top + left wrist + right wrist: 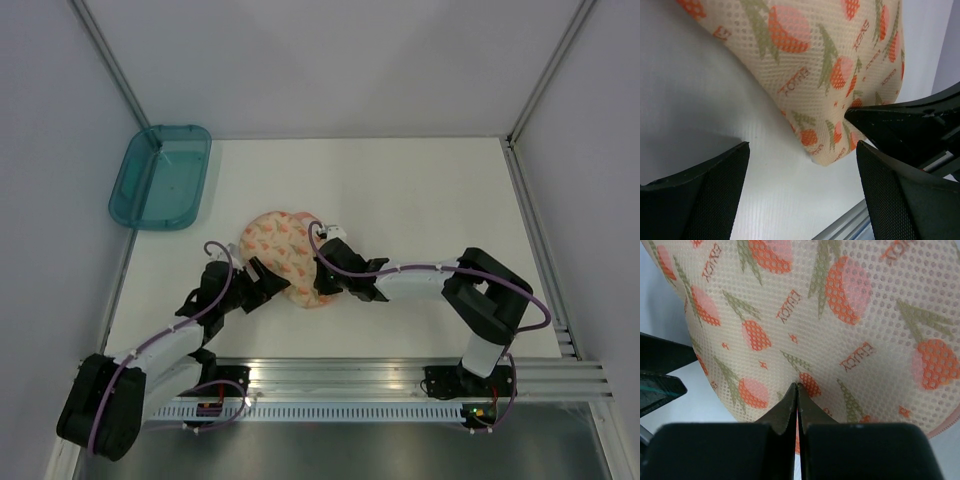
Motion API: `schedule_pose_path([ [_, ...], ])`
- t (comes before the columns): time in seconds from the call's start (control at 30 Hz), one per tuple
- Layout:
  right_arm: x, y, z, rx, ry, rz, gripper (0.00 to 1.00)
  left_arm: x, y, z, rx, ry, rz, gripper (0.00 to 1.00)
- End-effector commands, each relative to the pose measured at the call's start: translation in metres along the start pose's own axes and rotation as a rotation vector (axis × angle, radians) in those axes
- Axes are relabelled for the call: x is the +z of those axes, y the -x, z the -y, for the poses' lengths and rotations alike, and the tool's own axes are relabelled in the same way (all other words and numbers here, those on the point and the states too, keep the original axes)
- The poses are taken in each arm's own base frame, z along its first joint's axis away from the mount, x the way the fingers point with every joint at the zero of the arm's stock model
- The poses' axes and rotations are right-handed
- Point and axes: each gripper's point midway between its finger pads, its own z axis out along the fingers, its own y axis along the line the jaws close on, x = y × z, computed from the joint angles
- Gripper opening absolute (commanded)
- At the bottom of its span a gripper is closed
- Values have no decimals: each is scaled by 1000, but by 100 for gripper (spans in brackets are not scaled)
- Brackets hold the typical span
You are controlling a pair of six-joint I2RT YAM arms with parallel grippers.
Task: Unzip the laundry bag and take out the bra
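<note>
One laundry bag (pixel 283 255), rounded, of cream-peach open mesh printed with orange-red fruit, green stems and small lettering, lies on the smooth white table (pixel 420 200) between two grippers. Right gripper (pixel 797 387): fingers pressed together, pinching the mesh at the bag's edge. Left gripper (pixel 802 150): fingers wide apart, the bag's rounded corner just ahead of their tips, ungripped. The right gripper's black body crowds in just beyond the left gripper's right finger. One teal translucent tray (pixel 135 190) sits well beyond the left fingers.

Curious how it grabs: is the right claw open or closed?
Shut. In its wrist view the right gripper shows no gap, its tips against the laundry bag; whether mesh is pinched, cannot tell.
</note>
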Motion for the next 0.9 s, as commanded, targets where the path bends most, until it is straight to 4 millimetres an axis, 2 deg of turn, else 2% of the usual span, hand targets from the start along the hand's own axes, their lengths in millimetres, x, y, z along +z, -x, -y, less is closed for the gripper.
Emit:
schedule_pose_path([
  [0.0, -5, -2, -5, 11, 39, -10, 0, 14, 20, 17, 2, -46, 92, 91],
  [0.07, -4, -2, -6, 11, 44, -11, 0, 19, 21, 22, 11, -60, 101, 91],
  [0.1, -4, -2, -6, 14, 47, -13, 0, 24, 18, 17, 5, -41, 90, 91],
  [0.2, -5, -3, -7, 12, 51, -16, 0, 30, 18, 20, 16, -44, 88, 83],
  [0.23, -5, -2, -6, 14, 49, -15, 0, 34, 15, 16, 17, -28, 76, 75],
  [0.5, -7, 1, 4, 17, 35, -13, 0, 37, 12, 14, 31, -17, 66, 41],
  [0.53, -7, 1, 4, 16, 34, -12, 0, 37, 11, 14, 29, -18, 61, 29],
  [0.6, -8, 3, 7, 10, 29, -12, 1, 36, 10, 17, 27, -28, 60, 18],
  [0.63, -8, 5, 6, 5, 29, -9, 1, 36, 10, 19, 28, -35, 58, 7],
  [0.67, -11, 9, 6, 0, 29, -3, 0, 36, 9, 21, 25, -39, 56, 3],
  [0.8, -34, 26, -10, -80, 104, 35, 0, 36, 9, 29, 4, -49, 55, 2],
  [0.87, -59, 41, -21, -100, 152, 88, 2, 36, 11, 34, -34, -52, 62, 2],
])
